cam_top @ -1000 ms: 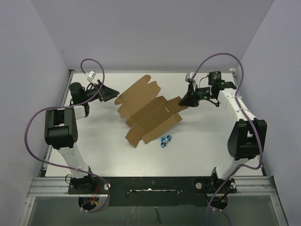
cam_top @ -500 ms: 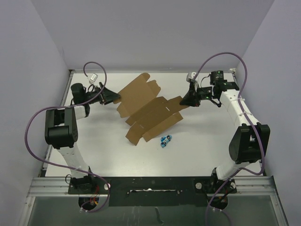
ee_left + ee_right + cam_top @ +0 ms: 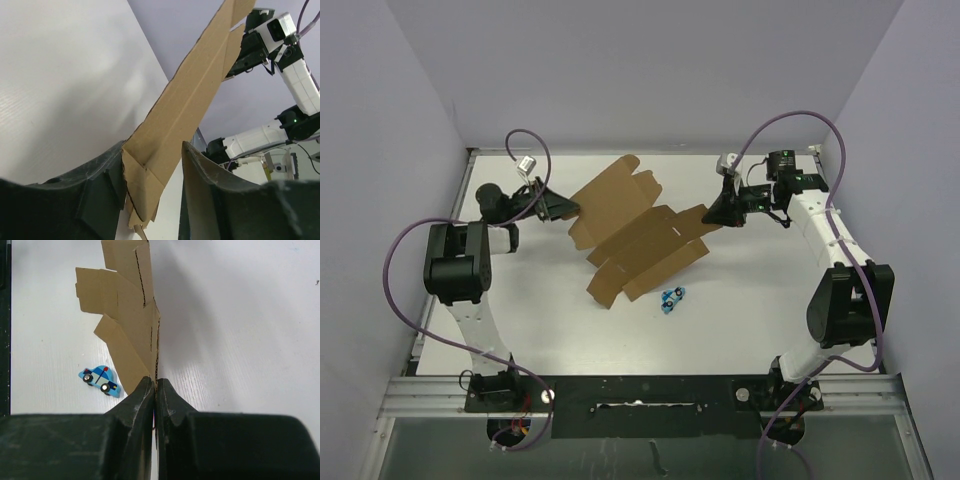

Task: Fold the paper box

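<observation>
Paper box [image 3: 638, 235] spans mid-frame; right gripper [image 3: 710, 218] pinches its right edge; left gripper [image 3: 566, 208], spread apart, straddles its left corner.

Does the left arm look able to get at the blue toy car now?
Probably not directly: the paper box lies between the left gripper and the toy car, one corner inside that gripper.

paper box [image 3: 131, 325] between pinched fingers [image 3: 141, 405]
</observation>
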Controlling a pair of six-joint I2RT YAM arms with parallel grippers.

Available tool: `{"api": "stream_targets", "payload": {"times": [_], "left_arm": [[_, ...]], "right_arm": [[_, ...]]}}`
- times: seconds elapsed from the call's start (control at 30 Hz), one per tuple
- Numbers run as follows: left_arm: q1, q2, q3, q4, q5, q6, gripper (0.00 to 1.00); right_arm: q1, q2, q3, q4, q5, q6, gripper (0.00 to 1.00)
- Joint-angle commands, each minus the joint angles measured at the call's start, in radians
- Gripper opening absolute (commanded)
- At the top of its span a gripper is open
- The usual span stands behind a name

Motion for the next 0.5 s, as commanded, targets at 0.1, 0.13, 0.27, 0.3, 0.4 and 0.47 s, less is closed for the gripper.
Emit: {"api": "stream_targets", "payload": {"times": [0.1,0.13,0.27,0.3,0.4,0.47], "left_arm": [[-0.008,0.035,0.041,0.192,0.054,-0.099,0.24],[-0.008,0.034,0.043,0.199,0.056,-0.108,0.20],[-0.003,0.016,0.036,0.228,0.045,-0.128,0.00],[0.002,0.003,0.023,0.245,0.030,-0.135,0.00],[0.014,-0.066,-0.065,0.292,-0.044,-0.109,0.00],[0.014,-0.146,-0.160,0.261,-0.113,-0.028,0.00]], "right_arm": [[0.009,-0.002,0.047,0.000,-0.035,-0.015,0.00],[0.009,0.000,0.048,0.000,-0.032,-0.015,0.00],[0.009,0.009,0.051,0.010,-0.012,0.005,0.00],[0.009,0.014,0.051,0.023,0.001,0.023,0.00],[0.010,0.030,0.053,0.089,0.066,0.111,0.12],[0.017,0.045,0.065,0.105,0.102,0.160,0.28]]}}
